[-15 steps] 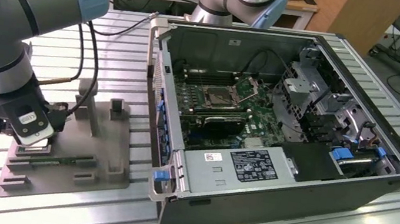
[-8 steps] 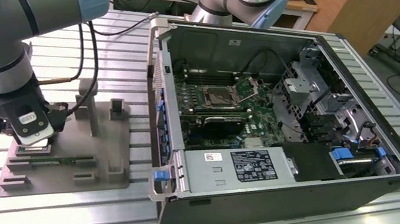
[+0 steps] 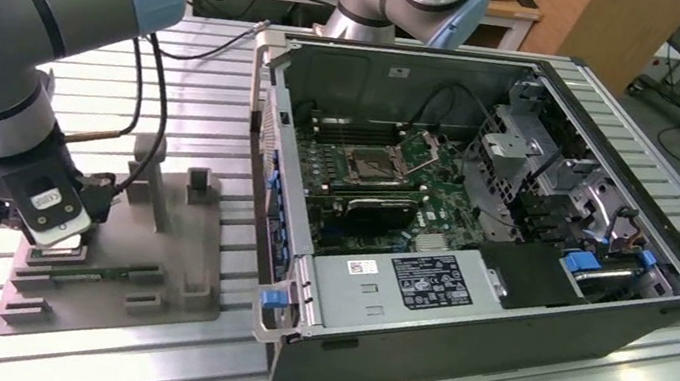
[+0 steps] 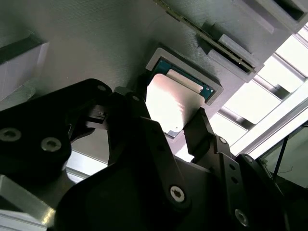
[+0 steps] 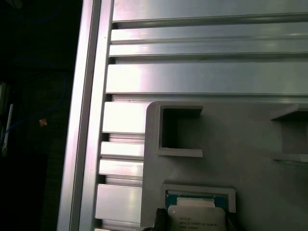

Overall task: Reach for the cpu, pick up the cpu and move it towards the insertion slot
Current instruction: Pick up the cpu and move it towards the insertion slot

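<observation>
Now, at the exterior view's lower left, your gripper (image 3: 60, 245) straddles the cpu (image 4: 173, 98) with fingers (image 4: 201, 126) spread either side, the chip lying flat in its fixture plate (image 3: 175, 262) pocket directly between them, well apart from the insertion slot (image 3: 371, 163).

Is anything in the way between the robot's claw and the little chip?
No, nothing visible. The gripper is right at the chip in its grey holder. Between chip and socket stands the computer case's wall.
</observation>
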Controlling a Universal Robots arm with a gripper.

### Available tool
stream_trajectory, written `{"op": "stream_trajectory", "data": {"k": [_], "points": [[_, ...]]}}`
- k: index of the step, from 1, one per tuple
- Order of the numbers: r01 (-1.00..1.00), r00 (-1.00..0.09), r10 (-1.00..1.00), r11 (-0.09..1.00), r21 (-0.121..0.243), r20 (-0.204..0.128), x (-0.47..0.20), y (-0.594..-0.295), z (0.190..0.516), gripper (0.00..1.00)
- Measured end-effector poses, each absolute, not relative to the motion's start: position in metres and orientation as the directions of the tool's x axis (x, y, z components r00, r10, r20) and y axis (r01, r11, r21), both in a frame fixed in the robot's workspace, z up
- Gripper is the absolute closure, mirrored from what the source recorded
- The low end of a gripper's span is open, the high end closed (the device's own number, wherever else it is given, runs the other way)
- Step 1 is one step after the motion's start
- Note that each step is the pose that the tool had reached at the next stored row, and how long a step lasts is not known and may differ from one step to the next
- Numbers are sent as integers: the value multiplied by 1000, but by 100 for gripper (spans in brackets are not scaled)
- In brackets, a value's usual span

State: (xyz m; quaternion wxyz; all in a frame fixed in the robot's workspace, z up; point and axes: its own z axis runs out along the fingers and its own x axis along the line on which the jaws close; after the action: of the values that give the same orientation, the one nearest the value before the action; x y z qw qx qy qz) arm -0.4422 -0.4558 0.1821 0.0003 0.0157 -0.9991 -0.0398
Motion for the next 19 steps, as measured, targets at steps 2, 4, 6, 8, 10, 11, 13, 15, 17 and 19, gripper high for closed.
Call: {"op": "stream_trajectory", "data": {"k": [2,4,6,8,10,11,13,15,17,19], "points": [[-31,-1000,-31,996,79,-1,-442,-456,182,45],[-31,-1000,-31,996,79,0,-442,-456,182,45],[-31,-1000,-31,996,79,0,-442,-456,182,45],[-31,-1000,-31,996,79,0,-442,-456,183,45],[-31,-1000,-32,996,79,0,-442,-456,183,45],[-31,-1000,-31,996,79,0,-442,-456,183,45],[-31,-1000,-31,996,79,0,-442,-456,185,45],[-31,-1000,-31,996,79,-1,-442,-456,185,45],[-31,-1000,-31,996,79,0,-442,-456,187,45],[-31,-1000,-31,996,79,-1,-442,-456,187,45]]}}
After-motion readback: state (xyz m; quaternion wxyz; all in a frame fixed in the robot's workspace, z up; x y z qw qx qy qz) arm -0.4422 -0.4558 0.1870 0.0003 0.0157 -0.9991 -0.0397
